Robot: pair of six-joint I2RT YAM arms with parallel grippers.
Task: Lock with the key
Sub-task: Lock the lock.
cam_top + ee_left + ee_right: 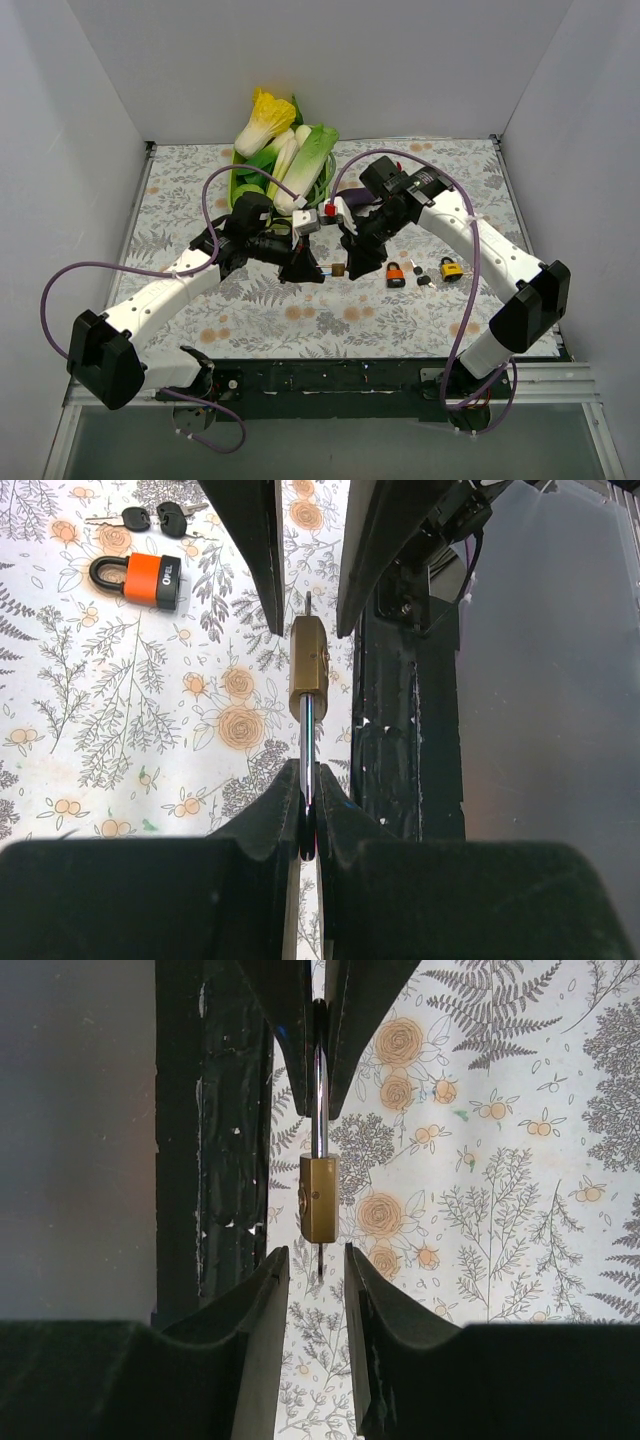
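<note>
My left gripper [308,818] clenches the shackle of the brass padlock [308,665]; right gripper [316,1280] released. Upper-centre green bowl [240,186] holds leafy vegetables [312,160].

Your top view is bright and evenly lit from above: the white walls [330,60] stay pale without glare, and the arms [170,290] throw only soft, short shadows on the cloth [250,310]. In both wrist views the padlock's shackle is sharp with a thin bright glint, while your own fingers [250,850] at the bottom edge, near the lens, are black, underexposed and slightly blurred
</note>
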